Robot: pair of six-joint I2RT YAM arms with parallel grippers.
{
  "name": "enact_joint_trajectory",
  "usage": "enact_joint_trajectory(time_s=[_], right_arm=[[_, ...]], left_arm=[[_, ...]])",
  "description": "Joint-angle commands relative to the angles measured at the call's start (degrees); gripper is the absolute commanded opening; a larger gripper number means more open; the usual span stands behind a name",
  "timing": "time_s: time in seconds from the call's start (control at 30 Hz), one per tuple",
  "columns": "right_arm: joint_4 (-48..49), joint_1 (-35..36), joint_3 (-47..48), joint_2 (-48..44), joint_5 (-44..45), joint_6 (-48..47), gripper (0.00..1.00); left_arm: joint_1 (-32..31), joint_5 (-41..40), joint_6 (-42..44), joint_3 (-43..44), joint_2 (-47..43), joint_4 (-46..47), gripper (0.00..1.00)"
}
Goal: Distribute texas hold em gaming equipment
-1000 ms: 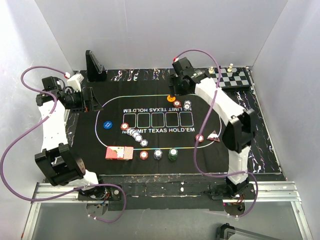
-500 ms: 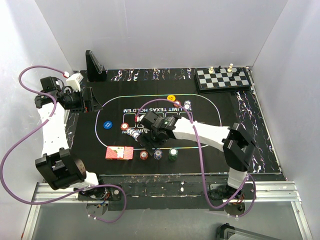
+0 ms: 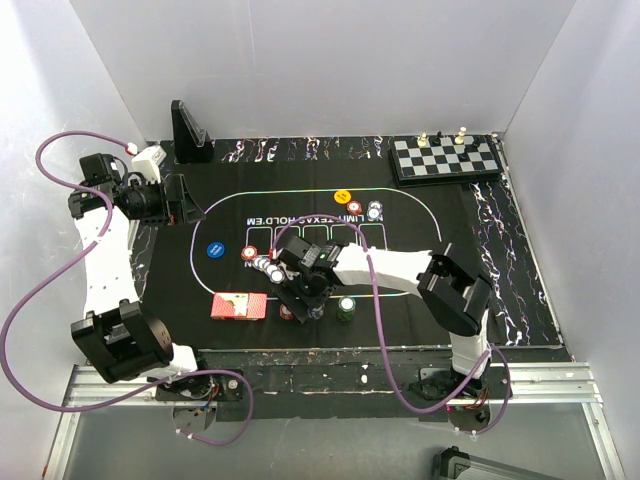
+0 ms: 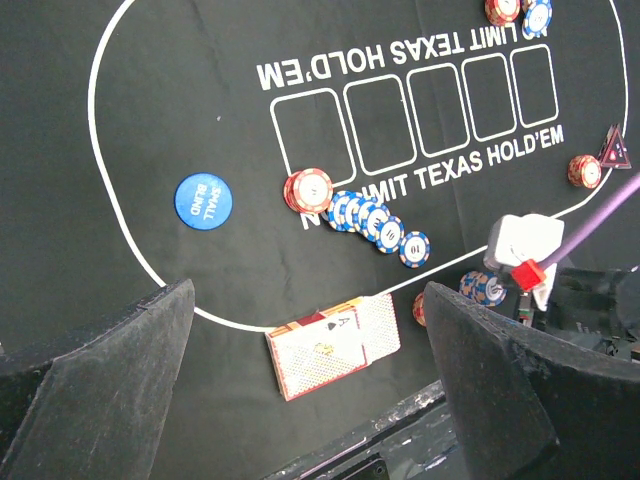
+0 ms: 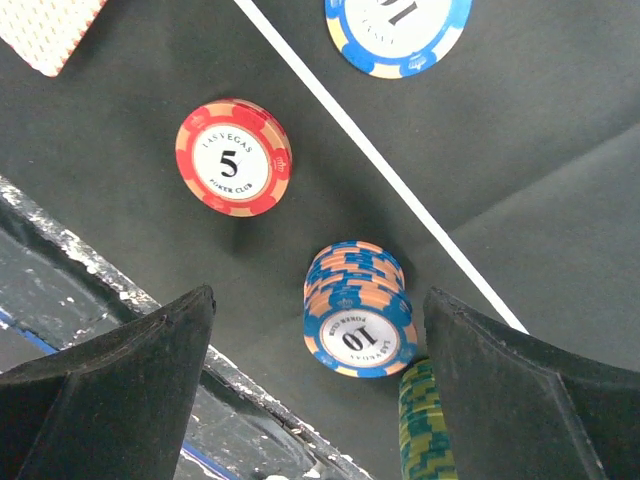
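A red-backed card deck (image 3: 238, 306) lies near the mat's front edge, an ace face up on it (image 4: 333, 345). A blue button disc (image 3: 214, 250) lies left, a yellow one (image 3: 343, 196) far. A red stack (image 4: 308, 189) heads a fanned row of blue chips (image 4: 375, 218). My right gripper (image 5: 318, 300) is open above a blue "10" stack (image 5: 360, 318), one finger on each side, with a red "5" chip (image 5: 232, 156) and a green stack (image 5: 430, 425) beside it. My left gripper (image 4: 308, 295) is open and empty, raised at the mat's left end (image 3: 185, 200). The dark triangular marker (image 4: 613, 148) lies right.
The chessboard (image 3: 445, 156) with pieces stands at the back right corner. A black stand (image 3: 188, 130) is at the back left. Red and blue chips (image 3: 364, 210) lie near the yellow button. The right arm (image 3: 400, 268) stretches low across the mat. White walls close in three sides.
My right arm has swung from the far side by the chessboard down to the near edge, its open gripper now over the blue stack. The left arm has barely moved.
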Motion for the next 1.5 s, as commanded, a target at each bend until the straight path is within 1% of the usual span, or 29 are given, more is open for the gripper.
enact_joint_trajectory(time_s=[0.0, 0.2, 0.33, 0.43, 0.7, 1.2, 1.3, 1.47], right_arm=[[2.6, 0.3, -1.2, 0.7, -1.8, -0.1, 0.92], [2.6, 0.1, -1.9, 0.7, -1.6, 0.2, 0.82], [2.6, 0.1, -2.3, 0.2, -0.9, 0.3, 0.73], [1.9, 0.2, -2.1, -0.1, -0.2, 0.1, 0.67], [0.0, 0.2, -0.9, -1.0, 1.3, -1.0, 0.6], [-3.5, 0.2, 3.5, -3.4, 2.1, -1.8, 0.27], [-3.9, 0.0, 4.0, -5.2, 6.4, -2.2, 0.23], [-5.4, -4.9, 5.7, -8.7, 8.4, -1.1, 0.2]], left_arm=[[0.4, 1.1, 0.0, -0.2, -2.3, -0.5, 1.0], [0.4, 1.1, -0.1, 0.2, -2.2, -0.5, 1.0], [0.4, 1.2, -0.1, 0.2, -2.0, -0.6, 1.0], [0.5, 1.3, -0.2, -0.1, -2.1, -0.4, 1.0], [0.5, 1.5, -0.4, -0.3, -2.2, -0.4, 1.0], [0.5, 1.9, -0.7, -0.3, -2.0, -0.1, 1.0], [0.4, 1.9, -0.6, -0.2, -1.9, 0.0, 1.0], [0.4, 2.3, -0.6, 0.2, -1.5, -0.3, 1.0]])
